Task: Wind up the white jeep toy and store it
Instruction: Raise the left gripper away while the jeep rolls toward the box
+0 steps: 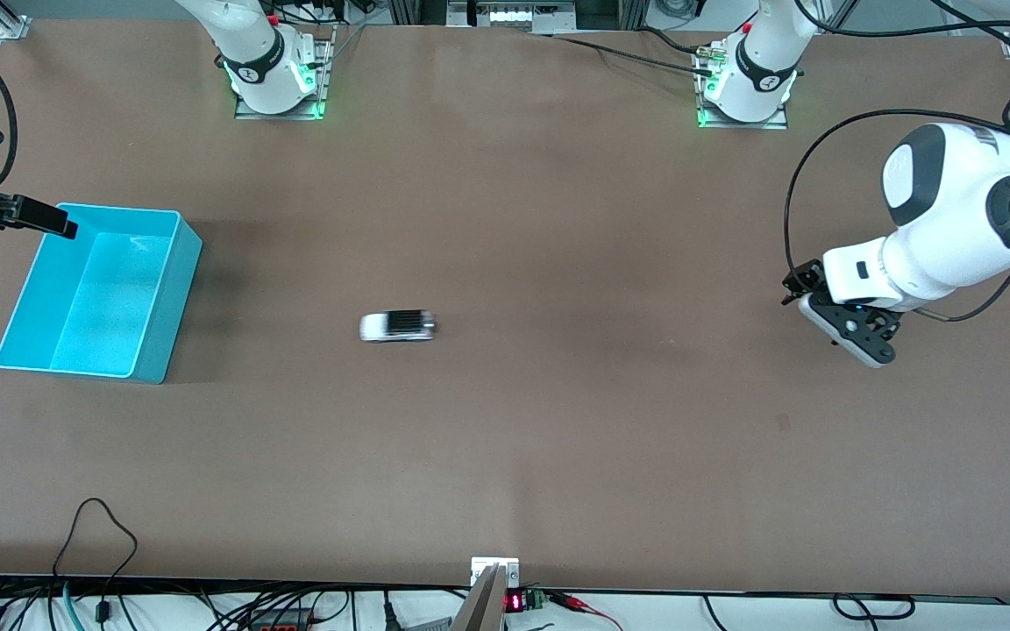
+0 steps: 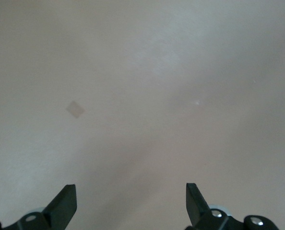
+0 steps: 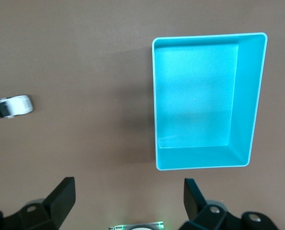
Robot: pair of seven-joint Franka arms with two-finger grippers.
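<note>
Front view: The white jeep toy [image 1: 397, 326] lay on the brown bench [image 1: 558, 421] near its middle, lengthwise across the view, its outline smeared, so motion was probable. No gripper touched it. The turquoise bin [image 1: 159, 350] stood at roughly nine o'clock from the toy, well apart from it, toward the right arm's end of the bench, and was empty. The left gripper [image 1: 856, 337] hung over bare bench at about three o'clock from the toy, well apart. The right gripper [image 1: 32, 216] showed only as a dark tip over the bin's rim at the frame edge. Both positions read as standby poses that left the toy's path unobstructed.

Left wrist view: The left gripper's jaws stood wide apart with nothing between them. Only bare bench and a faint square mark [image 2: 75, 109] lay below.

Right wrist view: The right gripper [image 3: 129, 199] had its jaws spread wide and empty. The bin sat directly ahead of the jaws, open side up, presumably staged as the storage container. The toy appeared at the frame edge, at about nine o'clock from the bin, blurred.

Assessment: The storing step had not been done. The next move would call for a grasp on a small, possibly rolling body.
</note>
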